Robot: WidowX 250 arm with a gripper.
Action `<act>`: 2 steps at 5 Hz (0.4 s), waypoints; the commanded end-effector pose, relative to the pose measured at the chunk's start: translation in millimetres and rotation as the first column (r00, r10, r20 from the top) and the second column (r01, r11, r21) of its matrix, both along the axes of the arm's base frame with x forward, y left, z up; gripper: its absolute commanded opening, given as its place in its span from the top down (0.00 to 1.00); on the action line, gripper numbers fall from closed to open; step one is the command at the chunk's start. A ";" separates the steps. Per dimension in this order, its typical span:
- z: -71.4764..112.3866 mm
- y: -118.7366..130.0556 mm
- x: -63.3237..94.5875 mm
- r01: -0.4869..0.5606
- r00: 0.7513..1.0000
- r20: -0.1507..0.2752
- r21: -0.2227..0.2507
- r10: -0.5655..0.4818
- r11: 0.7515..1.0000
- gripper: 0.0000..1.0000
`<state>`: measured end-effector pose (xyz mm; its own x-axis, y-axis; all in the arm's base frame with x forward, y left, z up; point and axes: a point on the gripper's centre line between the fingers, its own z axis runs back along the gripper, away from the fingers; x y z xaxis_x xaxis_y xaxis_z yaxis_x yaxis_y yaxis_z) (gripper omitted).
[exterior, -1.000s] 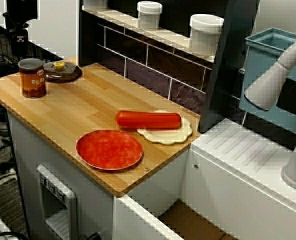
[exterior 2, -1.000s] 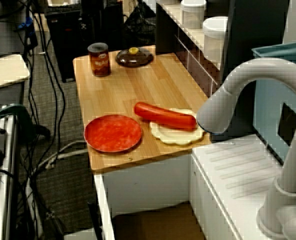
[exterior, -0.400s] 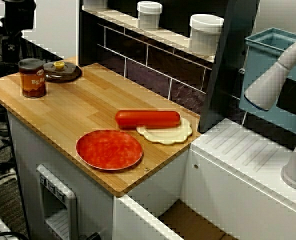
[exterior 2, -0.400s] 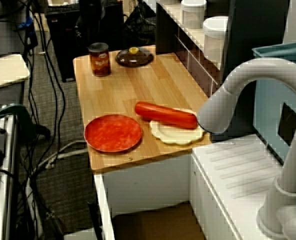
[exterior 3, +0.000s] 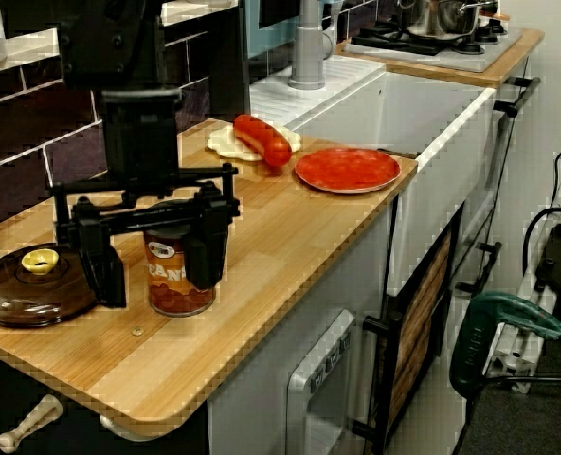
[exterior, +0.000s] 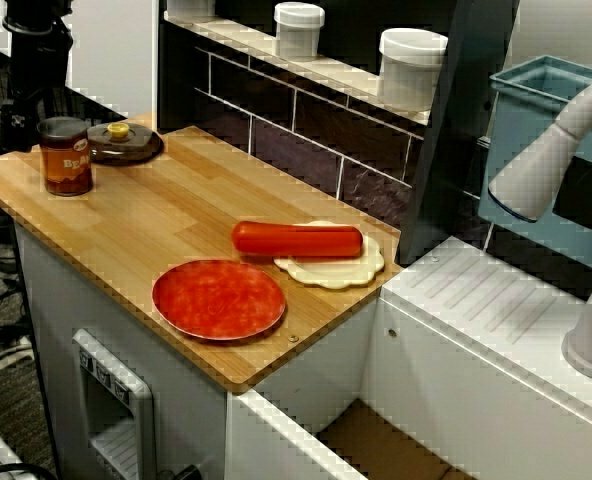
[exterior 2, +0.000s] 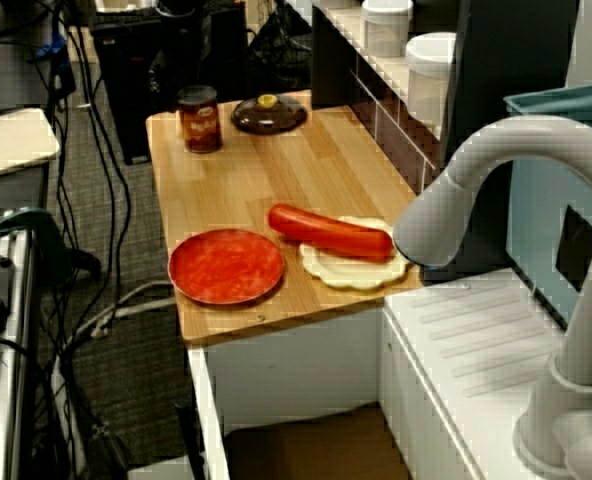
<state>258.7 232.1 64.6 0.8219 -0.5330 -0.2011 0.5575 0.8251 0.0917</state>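
In the view from the can end of the worktop, the black pincer (exterior 3: 156, 277) hangs over the light wooden worktop (exterior 3: 280, 256), close to its end edge. Its two fingers (exterior 3: 103, 270) are spread wide. The round brown-red tin can with a paper label (exterior 3: 171, 280) stands upright and shows between them. One finger covers the side of the tin can and the other is apart from it. I cannot tell if a finger touches it. Just beside the tin can, toward the wall edge, lies a dark brown round lid with a yellow knob (exterior 3: 29, 289). At the far end a long red sausage (exterior 3: 262, 139) rests on a cream scalloped disc (exterior 3: 222, 144). A flat red round plate (exterior 3: 347, 169) lies near the front edge there.

In the view from the front, the tin can (exterior: 64, 155) stands at the end corner far from the grey tap (exterior: 551, 150), with the lid (exterior: 126, 143) just beside it on the wall side. The pincer (exterior: 34, 70) is only a dark shape above and beyond the tin can, and its fingers cannot be told apart. The sausage (exterior: 296, 238) lies across the disc (exterior: 336, 268) in the wall corner at the tap end, with one end over bare wood. The plate (exterior: 219, 298) is just beside the disc, at the front edge.

In the view from the tap end, the tin can (exterior 2: 198, 118) stands at the far end near the front corner, well apart from the plate (exterior 2: 226, 266). The pincer is lost in the dark background.
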 end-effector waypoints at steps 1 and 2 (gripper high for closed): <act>10.0 -4.5 10.7 0.044 0.999 -0.016 -0.069 -0.045 0.997 0.00; 6.4 -31.5 22.9 0.126 0.991 -0.031 -0.168 -0.133 0.978 0.00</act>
<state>280.7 191.1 54.6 0.7337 -0.6647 -0.1410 0.6539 0.7471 -0.1193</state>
